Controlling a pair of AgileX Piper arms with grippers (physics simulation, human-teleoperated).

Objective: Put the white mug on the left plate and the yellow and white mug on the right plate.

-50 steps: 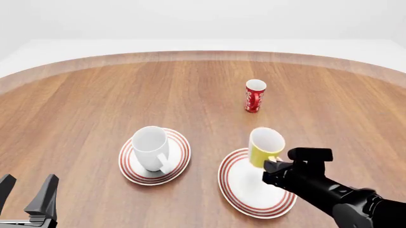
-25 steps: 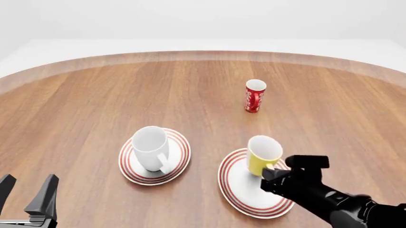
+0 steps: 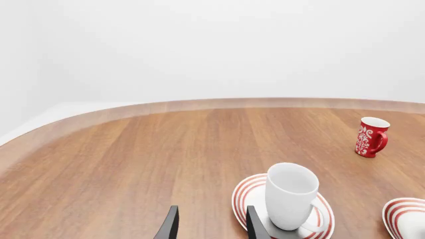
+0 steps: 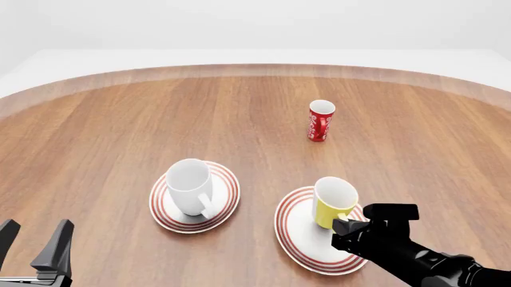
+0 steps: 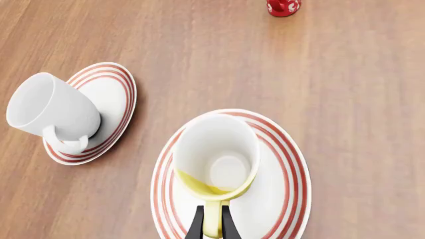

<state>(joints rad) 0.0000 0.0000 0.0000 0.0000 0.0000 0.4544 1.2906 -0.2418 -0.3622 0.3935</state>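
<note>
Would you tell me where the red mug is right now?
In the front view the red mug stands alone on the table, beyond the right plate, right of centre.

Right gripper (image 4: 345, 222) fingertips vanish behind the yellow mug (image 4: 332, 202) handle; right plate (image 3: 405, 219) is cut off in the left wrist view, left gripper (image 4: 33, 246) half out of frame.
</note>
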